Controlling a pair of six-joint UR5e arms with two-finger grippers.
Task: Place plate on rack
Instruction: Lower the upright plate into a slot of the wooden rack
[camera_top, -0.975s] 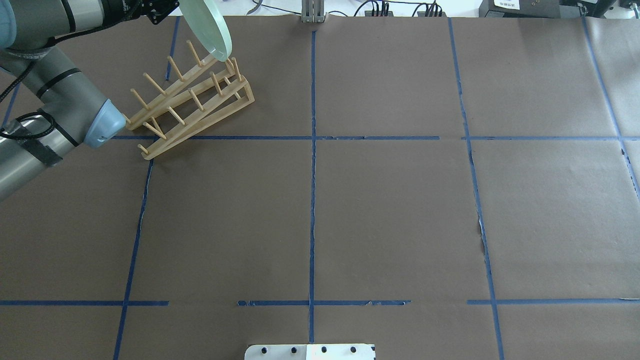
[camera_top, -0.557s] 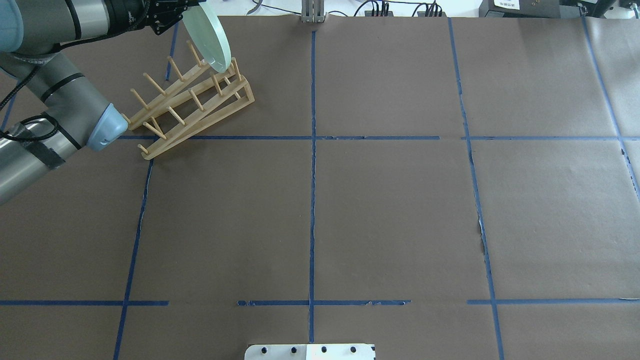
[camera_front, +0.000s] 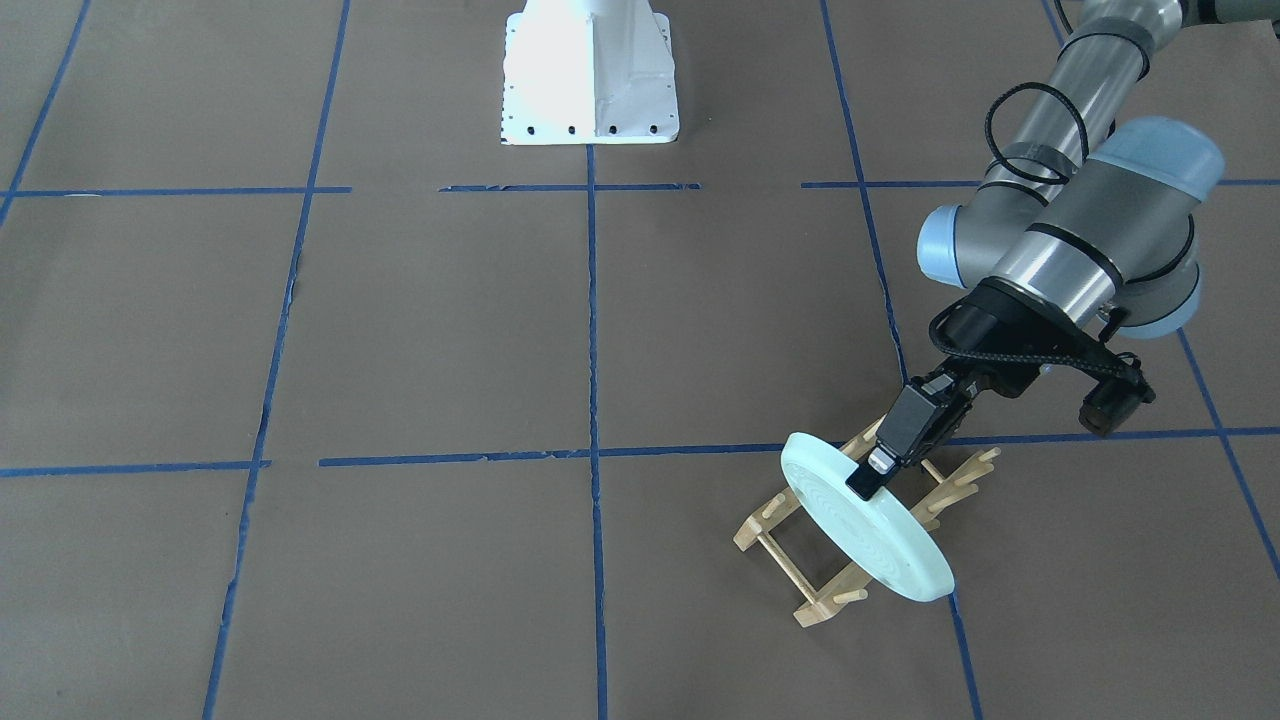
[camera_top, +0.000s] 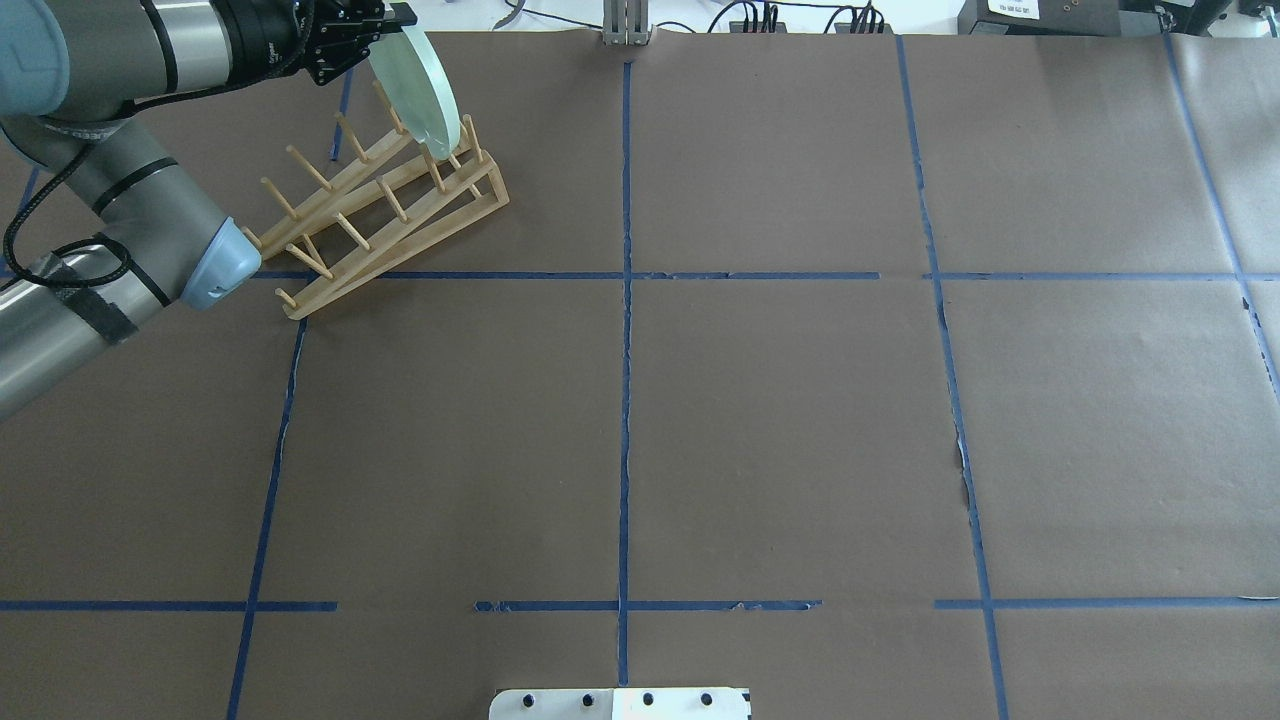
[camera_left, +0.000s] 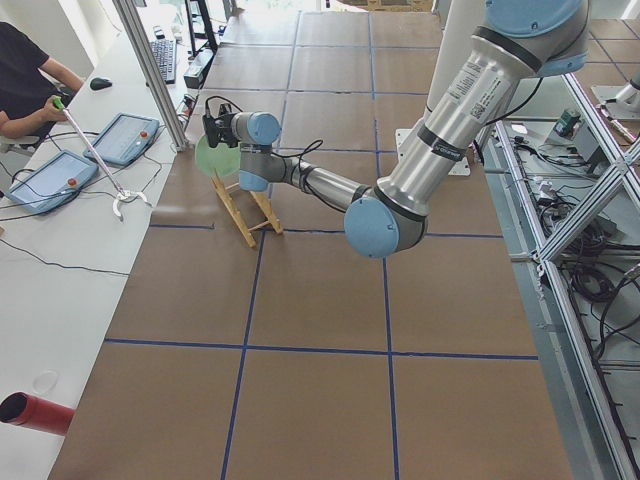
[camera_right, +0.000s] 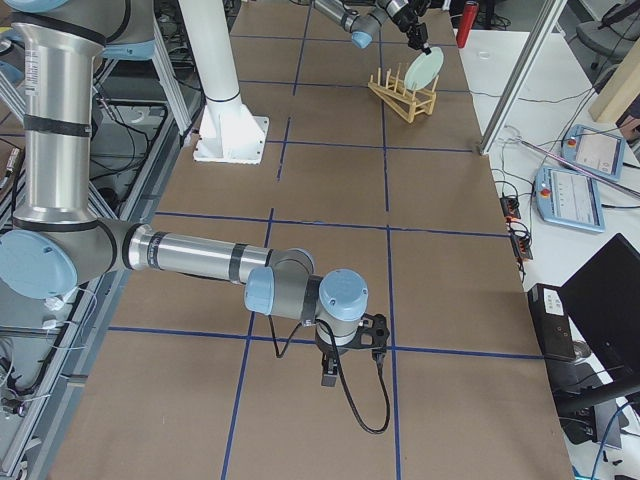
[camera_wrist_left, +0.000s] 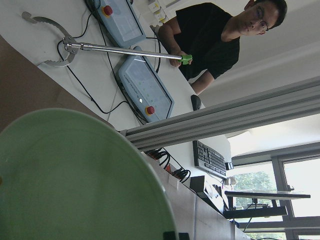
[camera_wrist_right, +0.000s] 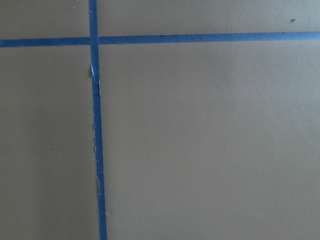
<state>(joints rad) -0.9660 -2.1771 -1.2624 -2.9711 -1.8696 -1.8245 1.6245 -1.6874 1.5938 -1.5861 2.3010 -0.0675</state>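
Over the far-left rack (camera_front: 785, 563), the left end effector (camera_front: 868, 478) is clamping the tilted plate (camera_front: 865, 530); next probably means lowering it between pegs.

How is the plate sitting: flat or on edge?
On edge, tilted. The left gripper holds the plate by its rim, lower edge among the end pegs of the rack; whether it rests there, cannot tell.

pale green plate (camera_front: 882, 545), tilted on edge in my left fingers (camera_front: 868, 478), lower rim at the wooden rack (camera_front: 820, 607) end pegs.
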